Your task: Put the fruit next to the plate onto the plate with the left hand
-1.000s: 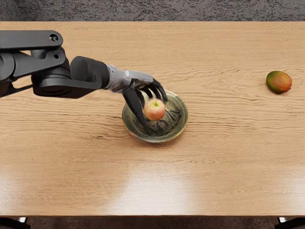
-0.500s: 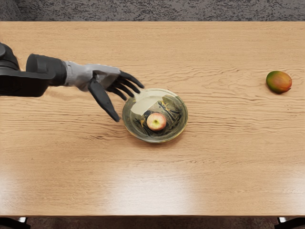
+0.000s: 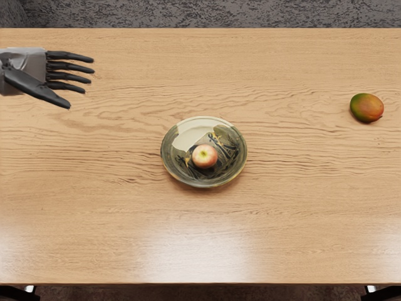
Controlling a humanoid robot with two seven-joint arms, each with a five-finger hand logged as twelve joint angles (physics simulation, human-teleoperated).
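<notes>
Wood-grain table (image 3: 188, 238) is seen from above, with a glass plate (image 3: 188, 132) at its middle. An apple (image 3: 205, 156) is seated in the plate's hollow, where rolling is checked. The left hand (image 3: 44, 74) is held well apart at the left edge, fingers spread, nothing grasped. A mango (image 3: 366, 107) is found far right, so it is judged not to be the fruit meant.

A wooden table (image 3: 294, 213) fills the view, glare near its front — grey, perhaps carpeted floor (image 3: 188, 12) beyond.
</notes>
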